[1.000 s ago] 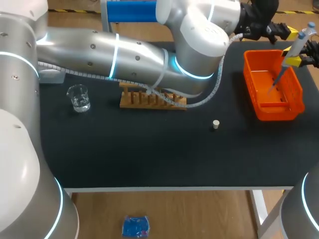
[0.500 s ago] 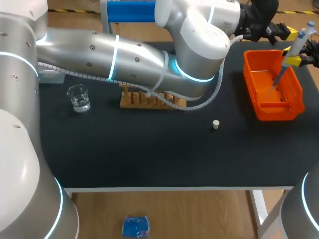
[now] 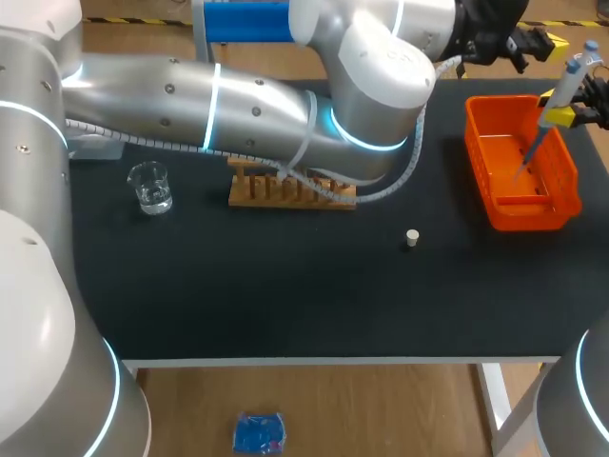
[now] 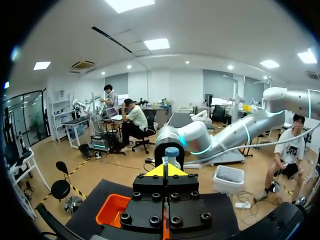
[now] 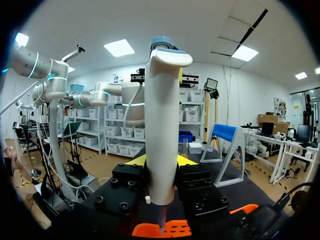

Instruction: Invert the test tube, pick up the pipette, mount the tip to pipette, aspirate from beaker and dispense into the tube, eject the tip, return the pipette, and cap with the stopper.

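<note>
1. Right gripper (image 3: 559, 114), at the right edge of the frame, is clamped on the pipette (image 3: 568, 81). The right wrist view shows the white body (image 5: 162, 125) upright between both fingers.
2. The pipette hangs over the orange bin (image 3: 525, 215) in the upper right of the frame. Its thin tip (image 3: 526, 157) points down inside the bin's walls.
3. Left gripper (image 3: 538, 43), at the top of the frame, has its fingers pressed together on nothing. In the left wrist view (image 4: 165, 170) the pipette (image 4: 172, 153) stands just ahead of them, not touching.
4. Step in hand, by judgement: ejecting the tip into the bin.
5. To do it well, the right grip should hold firm and upright so that a push on the ejector does not tilt the pipette. The left fingers should meet the button squarely and press along the pipette's axis. The tip should stay within the bin's walls so that it drops inside.
6. The stopper (image 3: 412, 238) lies at centre right, the beaker (image 3: 150, 186) at the left, and the wooden rack (image 3: 285, 190) at the centre. The test tube cannot be made out.
</note>
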Controlling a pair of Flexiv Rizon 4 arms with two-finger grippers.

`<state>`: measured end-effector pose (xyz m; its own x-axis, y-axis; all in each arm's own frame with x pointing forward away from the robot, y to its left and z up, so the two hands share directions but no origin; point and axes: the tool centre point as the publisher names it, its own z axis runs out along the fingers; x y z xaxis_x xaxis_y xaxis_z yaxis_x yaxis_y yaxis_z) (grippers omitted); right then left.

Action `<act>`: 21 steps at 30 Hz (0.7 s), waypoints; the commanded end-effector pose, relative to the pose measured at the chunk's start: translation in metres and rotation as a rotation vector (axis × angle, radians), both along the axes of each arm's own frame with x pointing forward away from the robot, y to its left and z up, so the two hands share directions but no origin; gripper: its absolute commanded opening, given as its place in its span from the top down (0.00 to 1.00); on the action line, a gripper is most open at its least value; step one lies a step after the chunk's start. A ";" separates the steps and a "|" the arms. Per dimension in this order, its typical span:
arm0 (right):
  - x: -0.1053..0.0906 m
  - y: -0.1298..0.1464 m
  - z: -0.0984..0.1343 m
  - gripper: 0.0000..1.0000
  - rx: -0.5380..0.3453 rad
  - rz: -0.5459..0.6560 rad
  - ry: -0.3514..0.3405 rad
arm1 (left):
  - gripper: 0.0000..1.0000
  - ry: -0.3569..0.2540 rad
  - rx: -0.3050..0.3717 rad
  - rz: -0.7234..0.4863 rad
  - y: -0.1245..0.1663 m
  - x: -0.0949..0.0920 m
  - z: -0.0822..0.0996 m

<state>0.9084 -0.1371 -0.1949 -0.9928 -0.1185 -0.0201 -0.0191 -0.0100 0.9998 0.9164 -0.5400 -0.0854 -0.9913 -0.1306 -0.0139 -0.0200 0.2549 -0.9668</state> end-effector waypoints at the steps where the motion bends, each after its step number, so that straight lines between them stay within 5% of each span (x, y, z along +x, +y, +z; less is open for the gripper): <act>1: 0.001 -0.001 0.000 1.00 -0.002 0.003 0.000 | 1.00 -0.007 -0.033 -0.006 -0.003 0.002 -0.001; 21: 0.001 -0.001 0.000 1.00 -0.002 0.003 0.000 | 1.00 0.012 -0.047 -0.028 -0.016 -0.003 -0.007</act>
